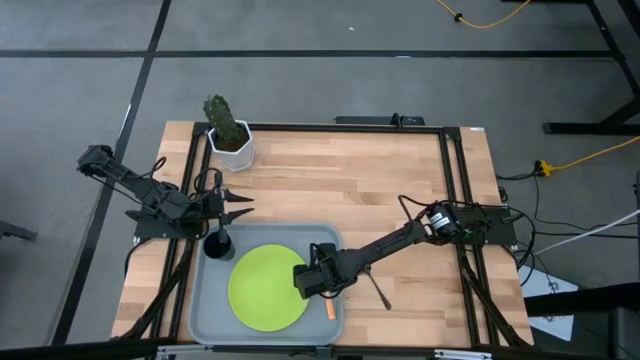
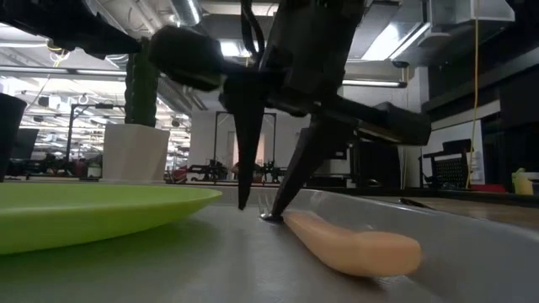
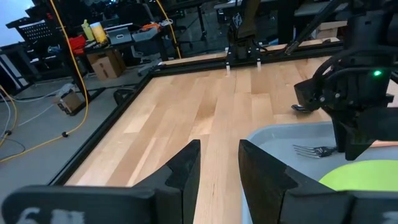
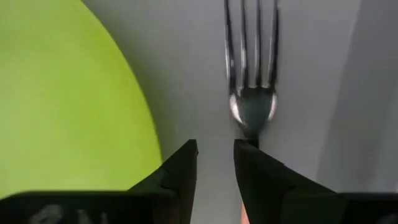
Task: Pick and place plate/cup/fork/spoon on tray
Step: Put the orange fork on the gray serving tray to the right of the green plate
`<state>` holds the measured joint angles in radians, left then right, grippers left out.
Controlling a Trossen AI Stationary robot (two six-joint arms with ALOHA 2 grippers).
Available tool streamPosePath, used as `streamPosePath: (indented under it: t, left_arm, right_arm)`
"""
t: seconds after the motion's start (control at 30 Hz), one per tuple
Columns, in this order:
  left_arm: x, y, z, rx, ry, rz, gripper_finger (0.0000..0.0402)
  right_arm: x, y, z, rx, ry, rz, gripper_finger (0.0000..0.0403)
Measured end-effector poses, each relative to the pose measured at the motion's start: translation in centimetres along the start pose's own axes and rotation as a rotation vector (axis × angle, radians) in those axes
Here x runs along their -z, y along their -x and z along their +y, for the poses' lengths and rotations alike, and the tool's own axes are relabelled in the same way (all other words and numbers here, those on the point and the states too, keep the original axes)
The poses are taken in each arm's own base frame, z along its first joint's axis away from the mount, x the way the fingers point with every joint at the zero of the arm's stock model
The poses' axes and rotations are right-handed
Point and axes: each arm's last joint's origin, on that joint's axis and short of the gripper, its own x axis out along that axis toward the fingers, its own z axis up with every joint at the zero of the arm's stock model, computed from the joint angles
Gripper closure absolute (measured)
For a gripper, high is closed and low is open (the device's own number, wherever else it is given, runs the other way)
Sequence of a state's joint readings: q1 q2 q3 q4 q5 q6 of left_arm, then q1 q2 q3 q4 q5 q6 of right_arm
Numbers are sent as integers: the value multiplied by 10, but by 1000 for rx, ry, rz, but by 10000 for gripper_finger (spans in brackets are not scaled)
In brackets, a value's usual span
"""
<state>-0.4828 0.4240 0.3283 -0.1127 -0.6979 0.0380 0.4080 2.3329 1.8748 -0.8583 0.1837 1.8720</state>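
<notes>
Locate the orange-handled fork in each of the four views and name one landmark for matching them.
High view: small fork with silver tines and orange handle in the light-grey tray's right front corner, under the right gripper.
Low view: handle lying foreground right.
Left wrist: tines on the tray.
Right wrist: tines beyond the fingers.
Landmark: flat lime-green plate, beside it throughout.

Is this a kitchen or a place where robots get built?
Probably a robotics lab or workshop, not a kitchen: a framed wooden table on a grey floor, cluttered workbenches and boxes behind it, and bare pipes and strip lights overhead.
</notes>
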Motion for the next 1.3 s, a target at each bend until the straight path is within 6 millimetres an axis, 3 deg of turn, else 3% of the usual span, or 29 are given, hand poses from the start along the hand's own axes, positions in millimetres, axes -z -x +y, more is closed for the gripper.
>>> streamPosePath:
  t: [0.6, 0.9, 1.3]
  left_arm:
    - [0, 0, 0, 0, -1, 2, 299]
    - [0, 0, 0, 0, -2, 1, 299]
    - [0, 0, 0, 0, -2, 1, 299]
  right_arm:
    - [-4, -6, -1, 22, 35, -16, 293]
    - [-6, 6, 5, 23, 67, -53, 293]
    - [-5, 6, 6, 21, 51, -29, 293]
